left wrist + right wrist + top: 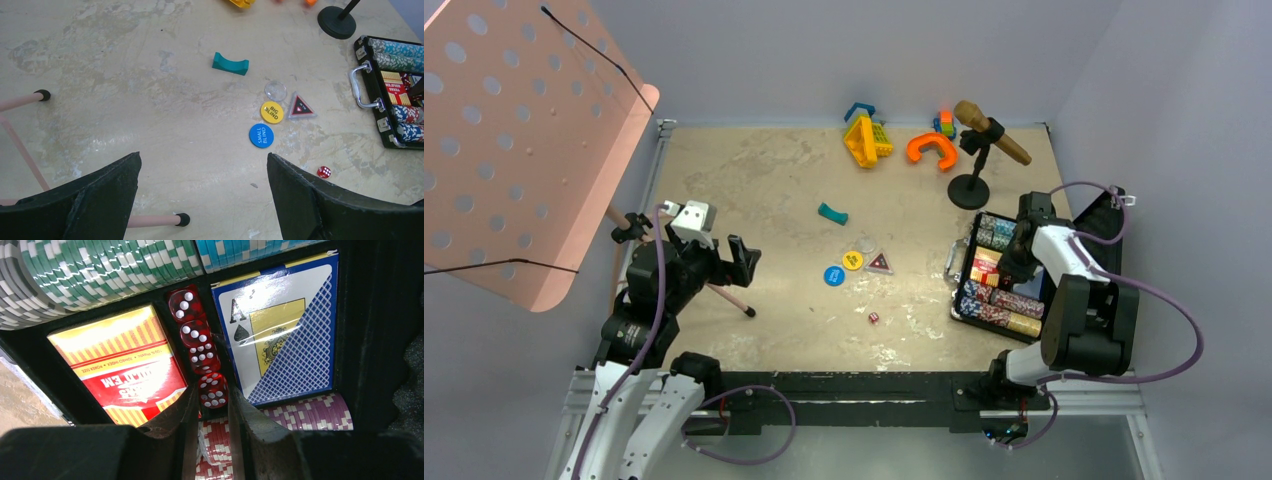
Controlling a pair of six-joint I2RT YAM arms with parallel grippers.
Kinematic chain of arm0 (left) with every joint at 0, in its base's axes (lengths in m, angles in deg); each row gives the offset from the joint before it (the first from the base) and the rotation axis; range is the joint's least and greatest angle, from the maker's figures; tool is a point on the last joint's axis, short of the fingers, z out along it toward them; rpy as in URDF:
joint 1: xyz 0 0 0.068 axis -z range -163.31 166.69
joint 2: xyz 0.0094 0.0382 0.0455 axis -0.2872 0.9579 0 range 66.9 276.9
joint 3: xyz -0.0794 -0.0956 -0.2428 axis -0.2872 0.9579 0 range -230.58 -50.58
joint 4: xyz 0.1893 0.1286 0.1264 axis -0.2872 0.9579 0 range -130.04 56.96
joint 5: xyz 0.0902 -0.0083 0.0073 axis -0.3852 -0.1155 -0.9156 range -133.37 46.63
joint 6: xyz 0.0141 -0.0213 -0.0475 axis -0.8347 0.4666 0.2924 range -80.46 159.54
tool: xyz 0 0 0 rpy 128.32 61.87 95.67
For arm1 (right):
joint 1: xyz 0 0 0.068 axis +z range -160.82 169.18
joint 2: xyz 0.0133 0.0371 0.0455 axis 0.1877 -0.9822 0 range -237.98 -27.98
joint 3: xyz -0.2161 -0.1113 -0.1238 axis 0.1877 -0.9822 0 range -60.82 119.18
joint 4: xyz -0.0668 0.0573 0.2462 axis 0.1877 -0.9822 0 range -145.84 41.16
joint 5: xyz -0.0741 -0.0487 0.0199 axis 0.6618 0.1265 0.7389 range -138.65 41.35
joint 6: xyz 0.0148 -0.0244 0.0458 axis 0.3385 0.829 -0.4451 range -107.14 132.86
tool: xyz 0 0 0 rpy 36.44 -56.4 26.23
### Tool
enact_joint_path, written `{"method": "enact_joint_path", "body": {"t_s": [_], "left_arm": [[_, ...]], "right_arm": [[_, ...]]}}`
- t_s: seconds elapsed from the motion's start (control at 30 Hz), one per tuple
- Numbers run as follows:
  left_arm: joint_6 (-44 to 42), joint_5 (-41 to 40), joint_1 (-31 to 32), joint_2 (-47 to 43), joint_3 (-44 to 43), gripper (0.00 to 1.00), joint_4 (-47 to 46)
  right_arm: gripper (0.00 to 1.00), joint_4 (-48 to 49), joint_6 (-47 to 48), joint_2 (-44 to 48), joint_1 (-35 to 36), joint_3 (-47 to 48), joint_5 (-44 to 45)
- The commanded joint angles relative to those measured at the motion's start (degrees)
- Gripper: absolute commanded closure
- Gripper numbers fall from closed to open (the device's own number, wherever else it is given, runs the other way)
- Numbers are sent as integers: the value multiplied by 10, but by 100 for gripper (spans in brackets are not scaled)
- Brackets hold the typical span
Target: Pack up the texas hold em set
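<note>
The black case (957, 300) lies open at the right with chip rows (1014, 305) inside. My right gripper (1014, 265) reaches into it. In the right wrist view its jaws (212, 392) are shut on a red die (213, 389), the lowest of several dice (192, 330) in the slot between the red card deck (125, 375) and a blue-backed deck (280, 335). On the table lie a blue token (833, 275), a yellow token (853, 260), a triangular token (879, 263) and one red die (873, 318). My left gripper (742, 262) is open and empty, left of them.
A pink perforated music stand (514, 140) leans over the left side, its leg (724, 295) under my left gripper. A microphone on a round base (970, 190) stands behind the case. Orange (931, 148) and yellow (864, 140) toys sit at the back; a teal piece (832, 213) lies mid-table.
</note>
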Motion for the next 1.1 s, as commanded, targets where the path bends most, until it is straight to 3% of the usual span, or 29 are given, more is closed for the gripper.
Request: {"method": "enact_joint_path", "body": {"t_s": [0.0,0.2,0.4,0.53,1.07], "left_arm": [[-5,-2,4,-3,4,0,-24],[-5,-3,4,-2,4,0,-24],[-5,-2,4,0,3,0,-25],[-5,-2,4,0,4,0,-25],[-5,0,4,1,4,0,-25]], "right_arm": [[100,19,-16,-8,-4,-4,12],[90,27,-17,-11,-4,-8,13],[71,33,-15,-8,-3,-11,8],[64,34,-13,-2,-3,-13,8],[57,39,-6,28,-3,-20,8]]}}
